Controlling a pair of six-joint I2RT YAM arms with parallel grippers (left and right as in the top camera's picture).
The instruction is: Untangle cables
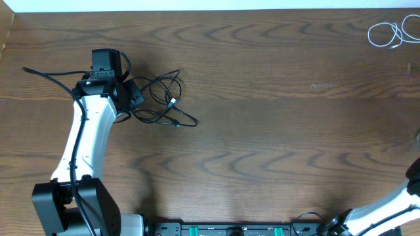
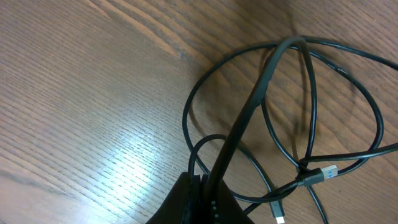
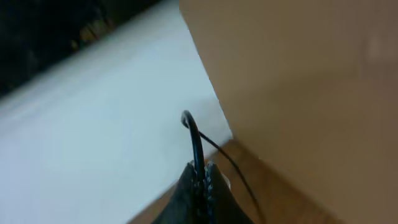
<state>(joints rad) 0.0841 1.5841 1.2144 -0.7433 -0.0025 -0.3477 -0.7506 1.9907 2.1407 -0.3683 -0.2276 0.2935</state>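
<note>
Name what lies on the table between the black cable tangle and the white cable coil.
Nothing: in the overhead view, the stretch from the black cable tangle to the white cable coil is bare wooden table.

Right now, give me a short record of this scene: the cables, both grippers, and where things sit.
surface: brown wood-grain table
black tangle: thin black cables, looped together, table's left side
white cable: thin white cord, coiled, far right corner, untouched
left gripper: shut on a black tangle strand
right gripper: shut on a thin black cord; outside overhead view
</note>
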